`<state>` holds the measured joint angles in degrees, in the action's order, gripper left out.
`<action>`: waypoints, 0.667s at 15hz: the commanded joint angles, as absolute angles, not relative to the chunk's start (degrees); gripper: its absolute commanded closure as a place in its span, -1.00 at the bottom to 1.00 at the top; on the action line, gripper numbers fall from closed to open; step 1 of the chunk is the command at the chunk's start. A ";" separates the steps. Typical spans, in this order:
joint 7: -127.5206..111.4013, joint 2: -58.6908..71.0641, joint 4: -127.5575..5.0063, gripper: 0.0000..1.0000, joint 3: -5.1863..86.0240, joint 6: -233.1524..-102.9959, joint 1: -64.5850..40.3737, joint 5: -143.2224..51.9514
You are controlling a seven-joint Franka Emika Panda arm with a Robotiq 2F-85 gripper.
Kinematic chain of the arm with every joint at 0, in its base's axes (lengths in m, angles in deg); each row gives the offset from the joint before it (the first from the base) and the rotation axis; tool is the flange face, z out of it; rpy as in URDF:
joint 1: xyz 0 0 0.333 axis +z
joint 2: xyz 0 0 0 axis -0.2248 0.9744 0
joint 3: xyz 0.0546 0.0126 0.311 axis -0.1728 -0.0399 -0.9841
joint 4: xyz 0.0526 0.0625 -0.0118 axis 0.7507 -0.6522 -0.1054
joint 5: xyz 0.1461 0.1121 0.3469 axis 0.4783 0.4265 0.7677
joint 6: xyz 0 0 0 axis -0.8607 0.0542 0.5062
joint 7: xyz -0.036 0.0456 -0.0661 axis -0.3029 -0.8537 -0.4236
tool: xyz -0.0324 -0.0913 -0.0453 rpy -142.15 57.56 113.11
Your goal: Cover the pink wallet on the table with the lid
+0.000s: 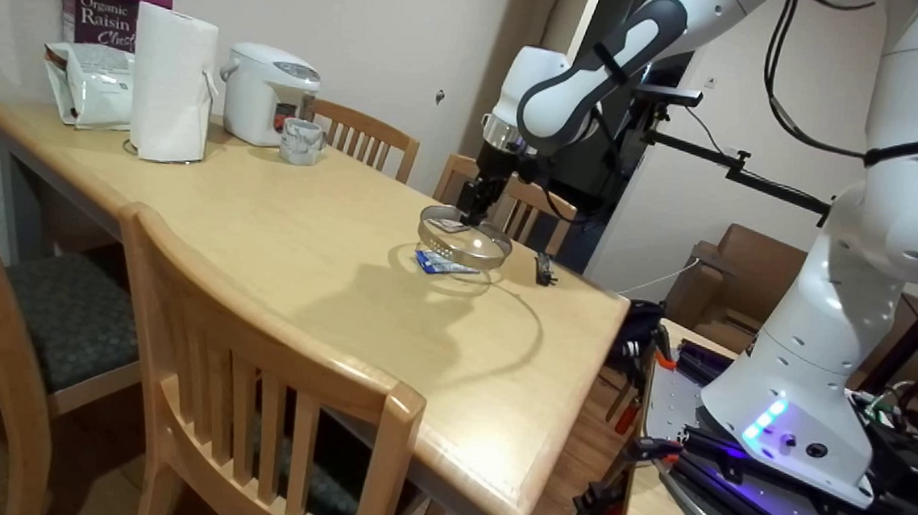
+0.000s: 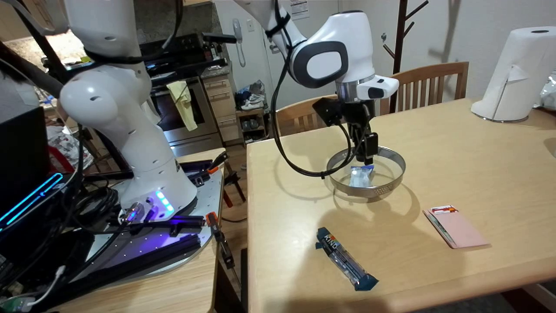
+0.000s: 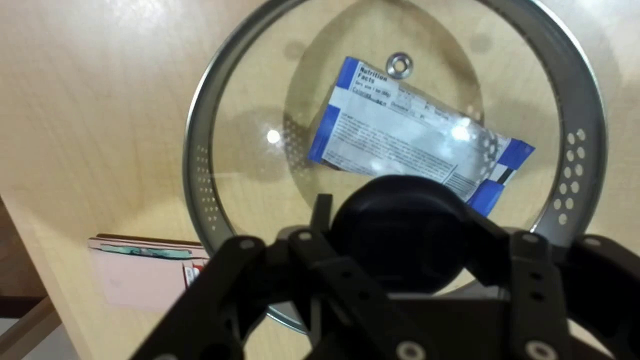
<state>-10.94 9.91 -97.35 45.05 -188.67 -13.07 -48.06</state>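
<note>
Your gripper pinches the dark knob of the round glass lid, holding it above the worktop. In an exterior view, the pink wallet lies flat on the worktop, to the right of your gripper and nearer the camera, apart from the lid. The wrist view shows it lower left, partly hidden behind your gripper. A blue-and-white packet lies beneath the lid.
</note>
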 commanded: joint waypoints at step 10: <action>-14.15 8.79 -87.64 0.37 43.29 -177.35 -18.21 -45.46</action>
